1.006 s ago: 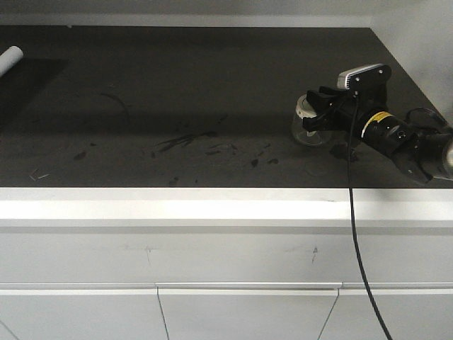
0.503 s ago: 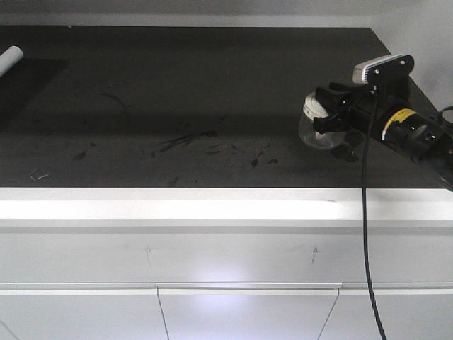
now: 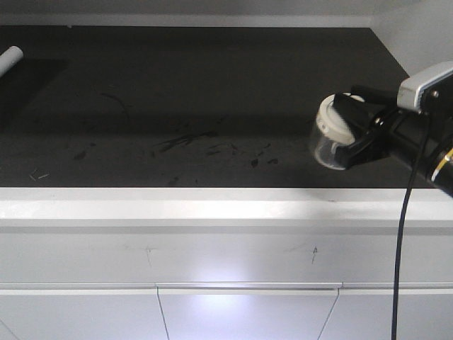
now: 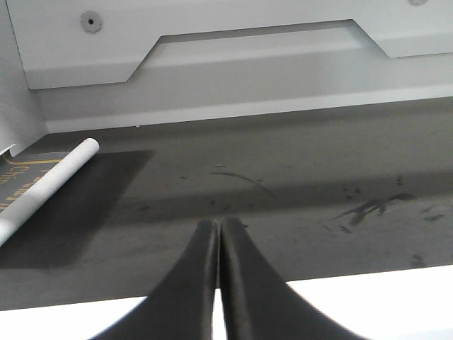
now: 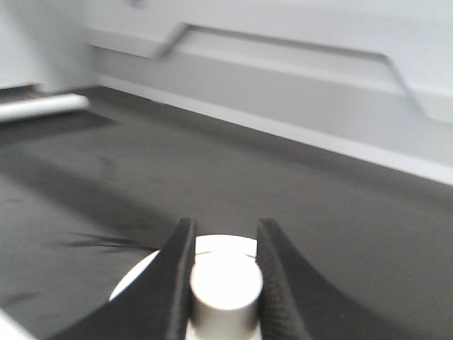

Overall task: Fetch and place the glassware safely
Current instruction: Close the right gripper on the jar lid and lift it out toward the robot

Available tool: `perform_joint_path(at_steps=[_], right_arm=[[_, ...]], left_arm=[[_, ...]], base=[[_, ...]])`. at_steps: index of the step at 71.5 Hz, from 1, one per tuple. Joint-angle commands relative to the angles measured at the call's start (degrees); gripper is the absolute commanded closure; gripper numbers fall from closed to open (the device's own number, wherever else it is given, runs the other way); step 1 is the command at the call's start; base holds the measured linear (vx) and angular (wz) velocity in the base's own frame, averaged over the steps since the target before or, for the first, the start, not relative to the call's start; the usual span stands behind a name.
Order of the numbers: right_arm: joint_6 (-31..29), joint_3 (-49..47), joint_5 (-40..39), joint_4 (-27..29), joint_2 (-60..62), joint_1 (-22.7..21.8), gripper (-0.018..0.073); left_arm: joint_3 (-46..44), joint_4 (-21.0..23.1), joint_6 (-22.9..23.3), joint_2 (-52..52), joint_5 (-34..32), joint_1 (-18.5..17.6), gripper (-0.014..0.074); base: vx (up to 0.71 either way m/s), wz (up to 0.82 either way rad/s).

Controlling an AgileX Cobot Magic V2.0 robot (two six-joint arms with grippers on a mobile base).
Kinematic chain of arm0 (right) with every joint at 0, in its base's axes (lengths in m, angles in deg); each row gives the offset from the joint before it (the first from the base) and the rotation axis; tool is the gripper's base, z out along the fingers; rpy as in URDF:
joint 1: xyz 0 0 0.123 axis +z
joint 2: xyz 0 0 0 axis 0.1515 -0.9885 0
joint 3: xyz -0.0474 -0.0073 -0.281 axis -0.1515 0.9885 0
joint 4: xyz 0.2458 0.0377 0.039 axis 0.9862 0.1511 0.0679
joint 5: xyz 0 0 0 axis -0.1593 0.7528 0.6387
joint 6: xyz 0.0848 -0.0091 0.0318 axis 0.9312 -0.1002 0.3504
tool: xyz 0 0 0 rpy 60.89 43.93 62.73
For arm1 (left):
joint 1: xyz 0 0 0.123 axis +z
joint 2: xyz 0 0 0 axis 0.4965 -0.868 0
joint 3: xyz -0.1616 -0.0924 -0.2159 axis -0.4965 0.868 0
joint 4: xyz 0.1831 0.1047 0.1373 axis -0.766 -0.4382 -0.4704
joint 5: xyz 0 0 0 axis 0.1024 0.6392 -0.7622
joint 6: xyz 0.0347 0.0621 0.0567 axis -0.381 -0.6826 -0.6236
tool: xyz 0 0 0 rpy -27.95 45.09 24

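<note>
Spanning the scene, the dark countertop (image 3: 177, 92) shows scuff marks. Over its right front, the right gripper (image 3: 352, 129) pinches the glass jar (image 3: 327, 147) by its lid knob (image 5: 225, 287), with the jar tilted and seemingly clear of the surface. The left gripper (image 4: 218, 237) has its jaws pressed together. A white tube (image 3: 10, 59) lies far left.

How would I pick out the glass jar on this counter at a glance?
Look at the right end of the dark countertop, where the right gripper reaches in. The jar is clamped there: squat, clear, cream-lidded, unlike the long white tube far left.
</note>
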Motion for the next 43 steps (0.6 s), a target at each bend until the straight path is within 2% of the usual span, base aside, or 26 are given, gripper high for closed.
perform_joint_path(at_steps=[1, 32, 43], right_arm=[[-0.6, 0.2, -4.6, 1.9, 4.3, 3.3, 0.0563], [-0.1, 1.8, -1.6, 2.8, 6.8, 25.7, 0.0563], [-0.1, 1.8, 0.1, 2.8, 6.8, 31.4, 0.0563]], left_arm=[[-1.6, 0.5, 0.4, 0.0, -4.1, 0.0, 0.0603], [-1.6, 0.5, 0.4, 0.0, -4.1, 0.0, 0.0603], [-1.6, 0.5, 0.4, 0.0, -4.1, 0.0, 0.0603]], base=[[0.0, 0.0], [0.0, 0.0], [0.0, 0.0]])
